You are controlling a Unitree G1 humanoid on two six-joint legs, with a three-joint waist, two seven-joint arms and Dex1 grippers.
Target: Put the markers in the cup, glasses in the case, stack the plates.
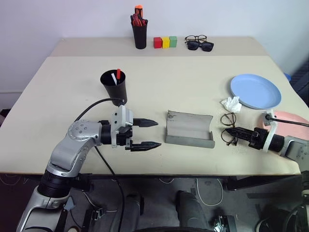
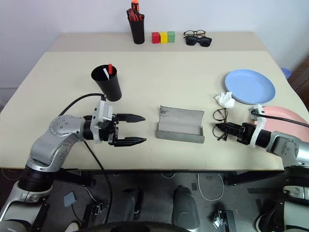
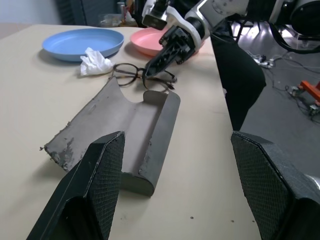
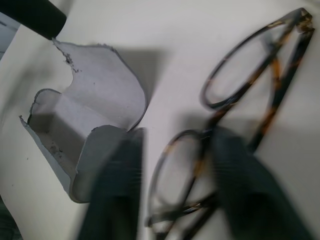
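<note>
The dark-rimmed glasses (image 1: 230,120) lie on the table just right of the open grey case (image 1: 189,128). My right gripper (image 1: 227,131) reaches in from the right and is closing on their rim between the two lenses. Over the table left of the case, my left gripper (image 1: 158,133) stands open and empty, pointing at the case. Behind it the black cup (image 1: 115,86) holds the white marker (image 1: 113,78) and the red marker (image 1: 118,73). The light blue plate (image 1: 256,91) sits at the right. The pink plate (image 1: 291,117) lies nearer, partly behind my right arm.
A crumpled white tissue (image 1: 231,103) lies between the blue plate and the glasses. At the back stand a pen cup (image 1: 140,33) with red-orange pens, three coloured blocks (image 1: 165,42), and black sunglasses (image 1: 201,46). The table's front edge runs just below both grippers.
</note>
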